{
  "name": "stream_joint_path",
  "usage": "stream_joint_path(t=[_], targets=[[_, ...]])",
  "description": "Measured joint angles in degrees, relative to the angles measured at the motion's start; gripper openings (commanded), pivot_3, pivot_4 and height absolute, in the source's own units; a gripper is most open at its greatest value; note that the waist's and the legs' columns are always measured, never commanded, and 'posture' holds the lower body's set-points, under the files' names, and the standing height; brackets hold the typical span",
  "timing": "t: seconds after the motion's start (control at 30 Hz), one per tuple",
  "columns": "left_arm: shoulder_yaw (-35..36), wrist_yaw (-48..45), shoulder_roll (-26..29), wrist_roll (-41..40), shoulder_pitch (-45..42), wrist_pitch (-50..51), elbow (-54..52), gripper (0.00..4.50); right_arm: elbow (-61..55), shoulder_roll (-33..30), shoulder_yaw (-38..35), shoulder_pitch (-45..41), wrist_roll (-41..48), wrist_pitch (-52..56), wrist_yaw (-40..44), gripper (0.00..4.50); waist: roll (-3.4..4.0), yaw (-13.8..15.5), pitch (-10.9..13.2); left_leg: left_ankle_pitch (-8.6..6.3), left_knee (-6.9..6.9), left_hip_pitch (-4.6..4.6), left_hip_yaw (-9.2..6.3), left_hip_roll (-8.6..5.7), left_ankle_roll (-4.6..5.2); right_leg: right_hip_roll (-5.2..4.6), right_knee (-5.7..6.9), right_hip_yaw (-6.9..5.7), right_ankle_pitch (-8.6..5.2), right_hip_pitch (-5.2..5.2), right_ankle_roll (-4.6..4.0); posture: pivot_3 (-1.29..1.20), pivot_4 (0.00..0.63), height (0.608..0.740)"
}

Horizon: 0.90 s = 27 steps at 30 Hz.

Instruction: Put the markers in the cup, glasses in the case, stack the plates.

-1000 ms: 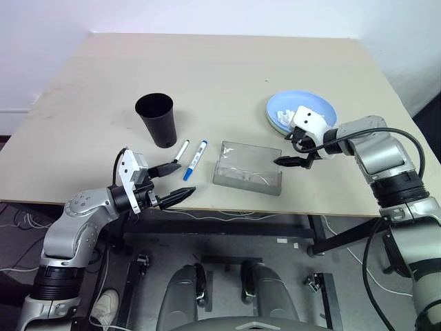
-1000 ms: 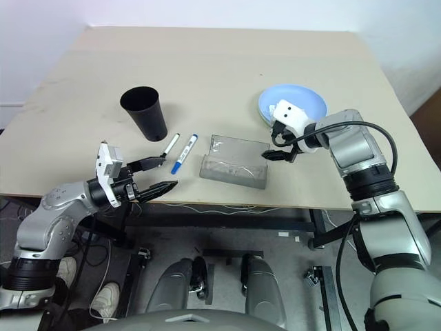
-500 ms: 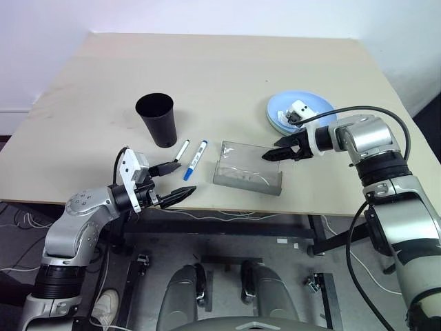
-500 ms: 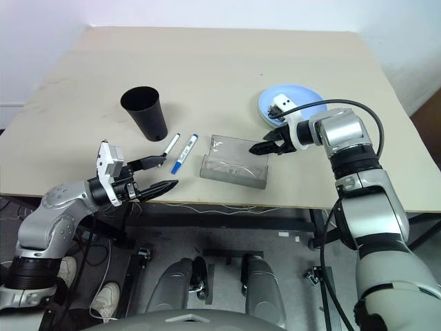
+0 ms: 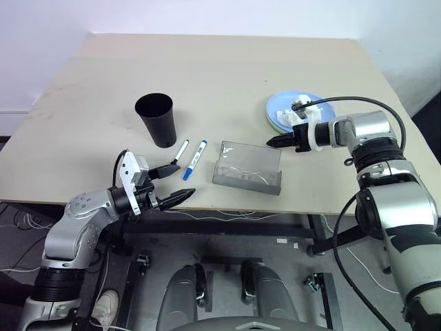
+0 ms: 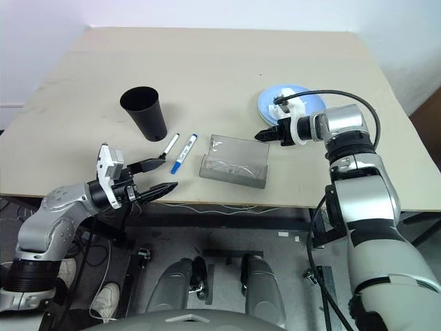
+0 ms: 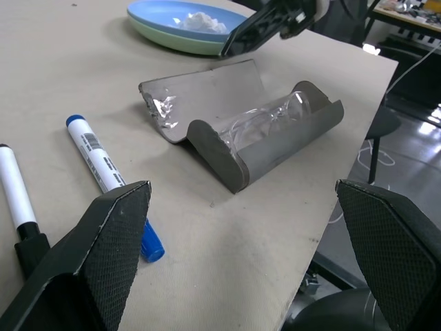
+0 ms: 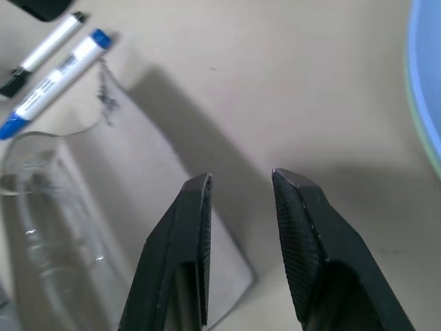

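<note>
My left claw (image 5: 178,181) hovers lower left of frame, just over the desk (image 5: 227,69) near its front edge, fingers spread wide, holding nothing. Cup (image 5: 156,119) stands upright, left of centre. Just right of it, black-cap marker (image 5: 180,150) & blue-cap marker (image 5: 196,158) lie side by side, apart from the cup. Centre: case (image 5: 248,167) lies open w/ glasses (image 7: 265,117) inside. My right claw (image 5: 273,141) sits at the case's upper right corner, fingers narrowly apart, gripping nothing. Right of it, plates (image 5: 289,103) are stacked, blue on green, white tissue (image 7: 200,21) on top.
</note>
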Motion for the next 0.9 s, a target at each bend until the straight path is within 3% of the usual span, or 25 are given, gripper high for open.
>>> stream_joint_path(t=[0.07, 0.1, 0.57, 0.9], targets=[[0.00, 0.01, 0.00, 0.00, 0.01, 0.00, 0.00, 4.50, 1.52, 0.09, -0.80, -0.45, -0.33, -1.99, -1.43, 0.16, 0.00, -0.02, 0.00, 0.00, 0.00, 0.00, 0.00, 0.00, 0.00, 0.01, 0.01, 0.00, 0.00, 0.00, 0.00, 0.00, 0.150, 0.710], [0.00, 0.01, 0.00, 0.00, 0.01, 0.00, 0.00, 4.50, 2.04, 0.13, -1.26, -0.66, -0.36, -2.72, -1.59, 0.03, 0.00, -0.06, 0.00, 0.00, 0.00, 0.00, 0.00, 0.00, 0.00, 0.01, 0.00, 0.00, 0.00, 0.00, 0.00, 0.00, 0.150, 0.710], [0.02, 0.01, 0.00, -0.08, 0.13, 0.02, -0.03, 4.50, 7.13, 1.37, 2.15, -1.32, -7.26, -10.90, 4.90, 0.03, 0.01, -0.15, 0.00, 0.03, 0.02, 0.03, 0.00, 0.00, -0.04, 0.02, 0.07, 0.00, 0.00, 0.01, 0.00, 0.00, 0.150, 0.710], [0.15, -0.05, 0.02, -0.28, 0.67, 0.07, -0.04, 4.50, 7.10, 1.49, 3.55, -2.46, -8.67, -8.61, 14.67, 0.03, 0.01, -0.14, 0.00, 0.04, 0.03, 0.04, -0.02, 0.01, -0.05, 0.01, 0.09, 0.00, 0.00, 0.01, -0.01, 0.00, 0.150, 0.710]])
